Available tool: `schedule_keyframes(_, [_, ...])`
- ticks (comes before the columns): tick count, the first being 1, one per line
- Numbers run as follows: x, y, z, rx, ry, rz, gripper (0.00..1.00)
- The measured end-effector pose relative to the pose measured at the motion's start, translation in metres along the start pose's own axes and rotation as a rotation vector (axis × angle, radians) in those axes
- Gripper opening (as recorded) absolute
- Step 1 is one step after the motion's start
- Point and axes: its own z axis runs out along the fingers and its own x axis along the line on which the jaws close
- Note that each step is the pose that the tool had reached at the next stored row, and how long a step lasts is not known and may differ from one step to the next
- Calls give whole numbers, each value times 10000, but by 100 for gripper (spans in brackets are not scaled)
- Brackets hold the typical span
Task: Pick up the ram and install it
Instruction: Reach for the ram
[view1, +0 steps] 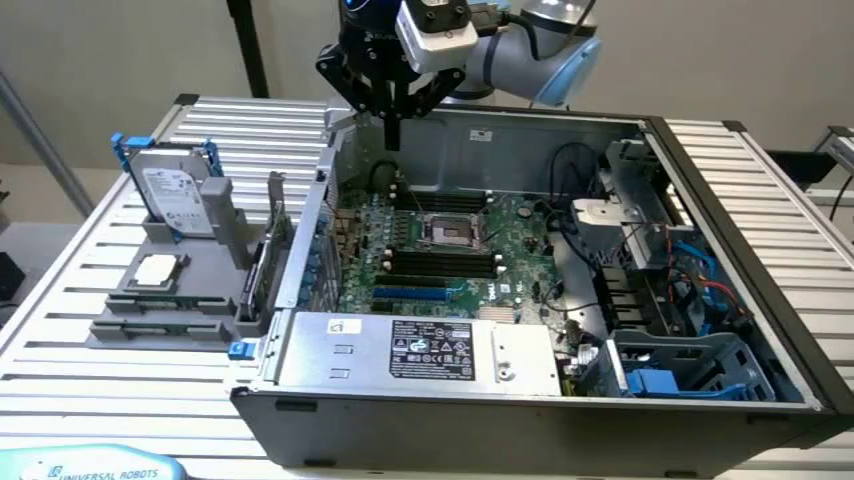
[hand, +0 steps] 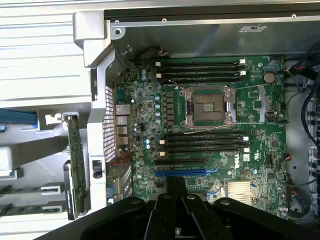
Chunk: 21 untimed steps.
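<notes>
The ram (hand: 75, 165) is two thin green sticks lying lengthwise in low grey holders outside the open computer case's side wall; in the exterior view the ram (view1: 263, 268) is the two low strips at the front left. My gripper (view1: 392, 140) hangs shut and holds nothing, high over the case's far corner on the exterior view's left, well above and apart from the ram. In the wrist view my gripper (hand: 175, 185) points down at the motherboard (hand: 250, 165). Black memory slots (hand: 205, 142) with white latches flank the processor socket (hand: 209, 107).
A grey fixture (view1: 147, 330) outside the case carries a silver hard drive with blue rails (view1: 174, 190), a square silver chip (view1: 156, 269) and a green expansion card. Inside the case are a power supply (view1: 427, 350), cables (view1: 641, 260) and a drive cage (view1: 681, 375).
</notes>
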Motion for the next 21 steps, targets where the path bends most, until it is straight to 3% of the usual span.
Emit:
schedule_keyframes(3, [56, -12, -4, 3, 3, 0, 11])
schedule_keyframes(21, [863, -227, -23, -5, 0, 0, 11])
